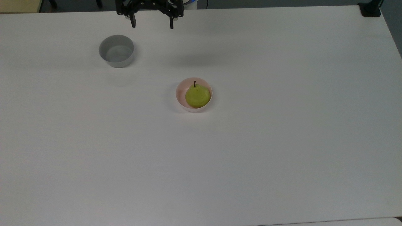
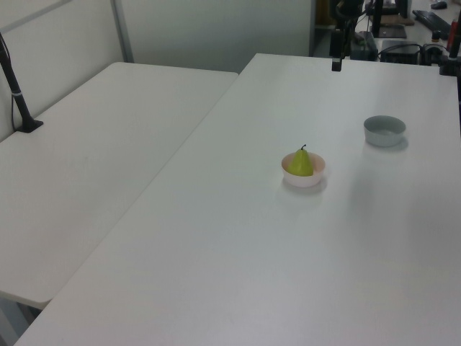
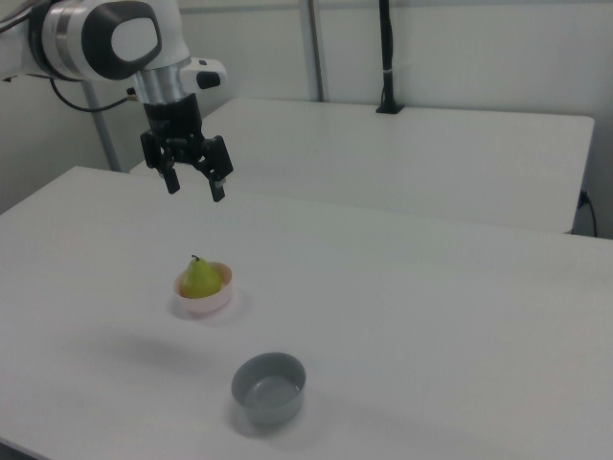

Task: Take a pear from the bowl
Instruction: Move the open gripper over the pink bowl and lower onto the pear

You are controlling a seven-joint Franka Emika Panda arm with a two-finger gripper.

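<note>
Pear sitting upright in the pale pink bowl near the middle of the white counter, filling most of it; grey bowl standing apart, holding nothing. End effector hanging in the air with fingers spread wide, gripping nothing, well apart from the pear. Pear showing yellow-green, rounded, its short dark stem pointing up.

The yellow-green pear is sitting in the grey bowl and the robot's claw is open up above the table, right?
Not quite. The pear sits in the pink bowl, as the top view shows; the grey bowl holds nothing. The rest is right: the gripper is open above the table.
</note>
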